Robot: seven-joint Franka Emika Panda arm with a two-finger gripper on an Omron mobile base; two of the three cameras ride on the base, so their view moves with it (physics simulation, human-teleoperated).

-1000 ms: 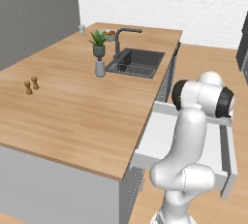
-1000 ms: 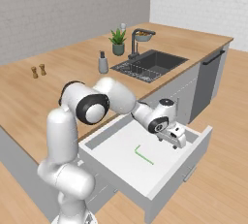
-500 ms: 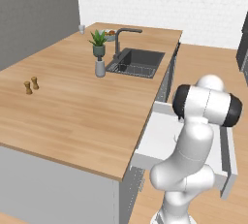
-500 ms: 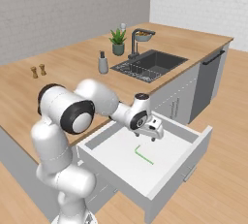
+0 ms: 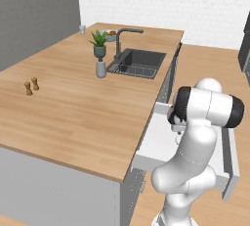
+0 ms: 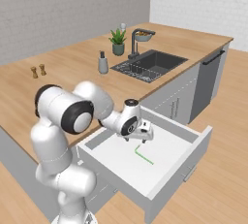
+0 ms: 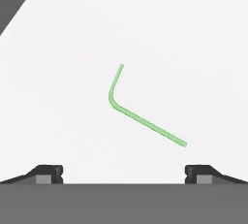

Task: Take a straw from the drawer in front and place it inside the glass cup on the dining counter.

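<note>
The drawer (image 6: pixel 193 143) is standing pulled out in the lower middle of the right base view, its white floor showing and its grey front panel facing the lower right. The straw (image 6: pixel 143 154) is lying flat on that floor, a thin green line with a bend, a little right of the frame's centre. In the hand view the straw (image 7: pixel 140 112) is sitting in the middle of the frame, its short leg pointing up and its long leg running down to the right, bent rather than straight.

The gripper (image 6: pixel 145 138) is hanging over the drawer's white floor, just above and to the left of the straw and not touching it. Its fingertips (image 7: pixel 48 172) are showing at the bottom corners of the hand view, spread wide apart with nothing between them, so the jaws are released.

In the left base view the drawer (image 5: pixel 161 144) is jutting out from the counter's edge at the right, and the white arm is leaning over it.

The glass cup (image 5: pixel 82 29) is standing as a small pale shape at the far end of the dining counter (image 5: pixel 63 102), in the upper left of the left base view. A potted plant (image 5: pixel 99 43), a grey bottle (image 5: pixel 101 68) and the sink (image 5: pixel 137 62) are sitting further along that top, with two small wooden shakers (image 5: pixel 31 86) at the left.
</note>
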